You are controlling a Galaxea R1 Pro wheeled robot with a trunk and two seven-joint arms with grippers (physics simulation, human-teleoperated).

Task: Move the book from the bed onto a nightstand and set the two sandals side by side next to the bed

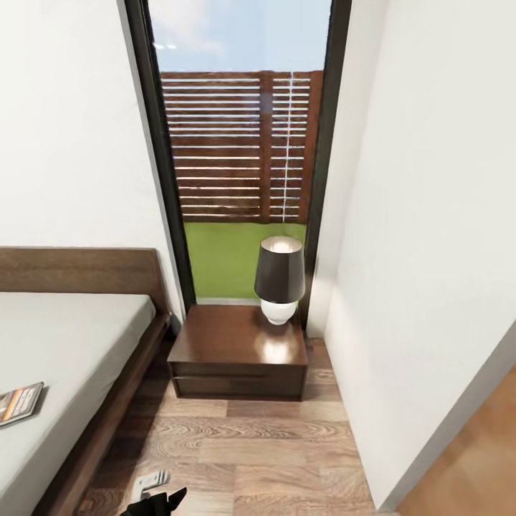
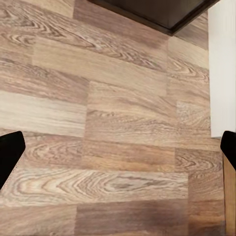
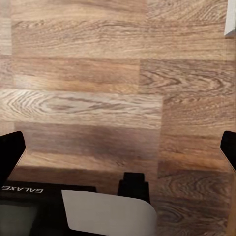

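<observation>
On bed (image 1: 72, 337), near left: book (image 1: 20, 403), unmoved; nightstand (image 1: 240, 344) awaits it. Both grippers, I judge, open and empty.

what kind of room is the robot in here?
Most likely a bedroom. The head view shows a bed with a wooden headboard, a nightstand beside it with a lamp on top, and a book lying on the mattress. Wood-plank floor, tall window.

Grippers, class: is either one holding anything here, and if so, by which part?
Nothing is held. Both wrist views show the fingers wide apart with bare floor between; the book lies on the bed.
</observation>
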